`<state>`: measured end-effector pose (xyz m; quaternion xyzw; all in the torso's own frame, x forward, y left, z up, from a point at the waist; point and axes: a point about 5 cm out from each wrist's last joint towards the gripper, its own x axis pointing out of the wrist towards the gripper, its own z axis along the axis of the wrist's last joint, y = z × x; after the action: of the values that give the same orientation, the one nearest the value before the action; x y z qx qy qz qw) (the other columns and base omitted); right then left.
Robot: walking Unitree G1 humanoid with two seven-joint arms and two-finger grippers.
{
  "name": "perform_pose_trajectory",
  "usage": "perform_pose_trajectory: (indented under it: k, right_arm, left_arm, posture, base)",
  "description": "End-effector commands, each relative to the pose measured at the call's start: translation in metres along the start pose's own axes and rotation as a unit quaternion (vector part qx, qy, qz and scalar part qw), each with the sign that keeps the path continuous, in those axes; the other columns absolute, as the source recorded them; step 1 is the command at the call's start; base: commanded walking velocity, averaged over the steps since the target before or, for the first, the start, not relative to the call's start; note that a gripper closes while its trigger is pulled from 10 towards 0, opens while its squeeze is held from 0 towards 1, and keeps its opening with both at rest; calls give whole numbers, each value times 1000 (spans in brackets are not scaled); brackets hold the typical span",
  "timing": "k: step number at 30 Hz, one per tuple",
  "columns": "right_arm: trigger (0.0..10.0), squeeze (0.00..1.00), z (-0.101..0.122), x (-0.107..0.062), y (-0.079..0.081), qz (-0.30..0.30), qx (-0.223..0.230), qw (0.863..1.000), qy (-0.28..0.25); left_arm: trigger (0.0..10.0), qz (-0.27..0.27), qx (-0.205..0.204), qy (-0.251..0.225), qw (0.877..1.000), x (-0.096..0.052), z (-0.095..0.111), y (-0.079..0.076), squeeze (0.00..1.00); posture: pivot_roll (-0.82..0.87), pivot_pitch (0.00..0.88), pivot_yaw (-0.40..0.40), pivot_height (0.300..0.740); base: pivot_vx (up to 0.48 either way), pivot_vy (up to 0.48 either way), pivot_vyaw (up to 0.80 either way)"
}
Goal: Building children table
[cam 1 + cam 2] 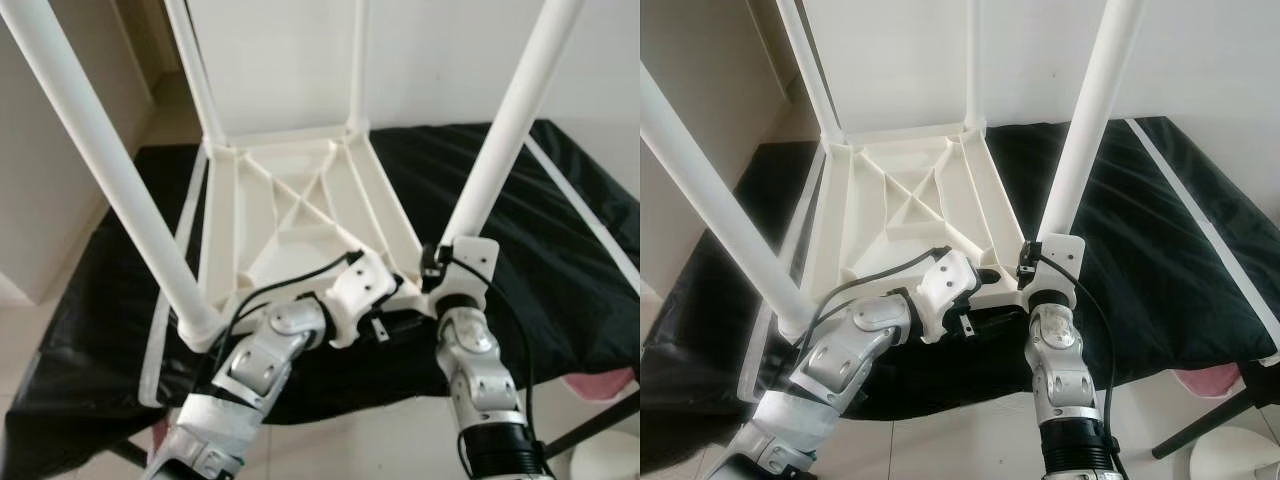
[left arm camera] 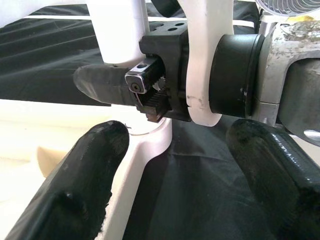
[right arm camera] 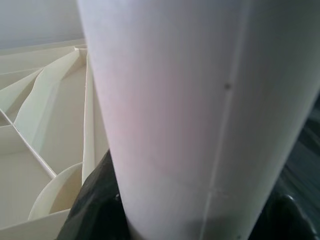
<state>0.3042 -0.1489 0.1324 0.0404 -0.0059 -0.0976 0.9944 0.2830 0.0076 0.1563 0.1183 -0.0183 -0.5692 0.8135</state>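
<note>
Left eye view: upside-down children's table (image 1: 290,210) on black cloth (image 1: 560,250), right claw (image 2: 112,87) clamped around the near-right leg (image 1: 505,130), left claw (image 2: 170,195) open beside it. Looks like leg-seating; next, push down firmly.

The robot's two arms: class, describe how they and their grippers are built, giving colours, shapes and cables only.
Both arms are chunky silver metal segments with rounded joints. The left arm and right arm each end in a white moulded wrist housing, with thin black cables looping along them. The right arm has a black ribbed band lower down. Each gripper has two long, rounded black fingers.
</note>
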Motion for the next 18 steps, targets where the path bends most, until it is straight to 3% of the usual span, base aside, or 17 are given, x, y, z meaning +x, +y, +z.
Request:
perform_pose_trajectory:
  k: [1, 2, 3, 10, 18]
  right_arm:
    - [10000, 804, -19, -4, -2, -7, 11, 999, 52]
    - [10000, 804, -18, -3, -2, -5, 11, 999, 51]
    - [10000, 1000, -17, -3, -2, 2, 11, 999, 49]
    - [10000, 1000, -9, -1, -3, 57, 13, 998, 21]
    - [10000, 1000, -3, -4, -24, 117, 2, 993, 2]
  left_arm:
    - [10000, -1, 7, 10, 1000, 1, -2, 2, 0]
    - [10000, -1, 7, 9, 1000, 1, -2, 2, 0]
    - [10000, -2, 7, 8, 1000, 2, -1, 1, 0]
    - [10000, 6, 6, 2, 1000, 4, 1, 3, 0]
    - [10000, 5, 7, 1, 1000, 3, 1, 3, 0]
  posture:
    - [-151, 0, 49, 740]
    - [-151, 0, 49, 740]
    - [-151, 0, 49, 740]
    - [-153, 0, 49, 740]
    - [-157, 0, 55, 740]
  base:
    - [0, 0, 0]
    - [0, 0, 0]
    - [0, 0, 0]
    - [0, 0, 0]
    - [0, 0, 0]
